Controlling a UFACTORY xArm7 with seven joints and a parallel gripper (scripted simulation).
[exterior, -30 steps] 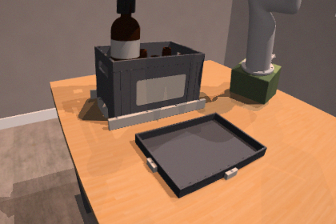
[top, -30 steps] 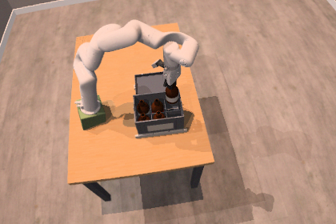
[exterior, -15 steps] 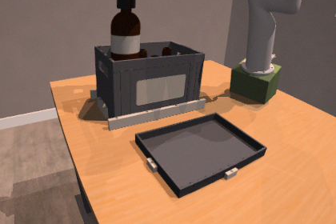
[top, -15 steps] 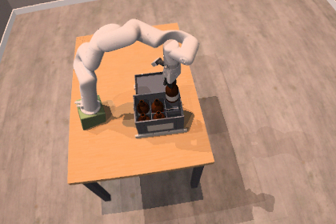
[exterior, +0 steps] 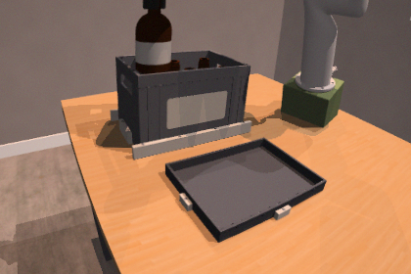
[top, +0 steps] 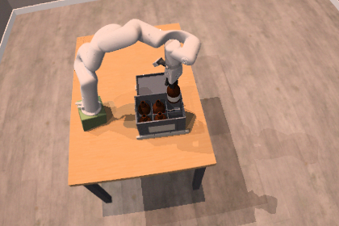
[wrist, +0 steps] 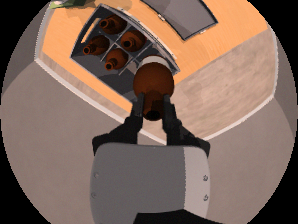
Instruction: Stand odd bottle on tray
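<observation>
Can't make out the held bottle's base [top: 173,93] [exterior: 154,45] [wrist: 153,82], tucked behind the crate wall [top: 161,127] [exterior: 196,104] [wrist: 86,37]. Hanging upright right below the claw [top: 171,83] [exterior: 154,6] [wrist: 153,100], neck pinched between part-open fingers, 4 others down in the crate.

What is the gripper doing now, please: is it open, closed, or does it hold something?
Gripper: closed, holding a brown bottle by its neck.

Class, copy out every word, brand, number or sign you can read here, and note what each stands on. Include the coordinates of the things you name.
No text can be read.
The held bottle's white label [top: 173,98] [exterior: 153,53] [wrist: 155,60]: no readable writing.
The crate's pale panel [top: 161,128] [exterior: 197,110]: no readable writing.
</observation>
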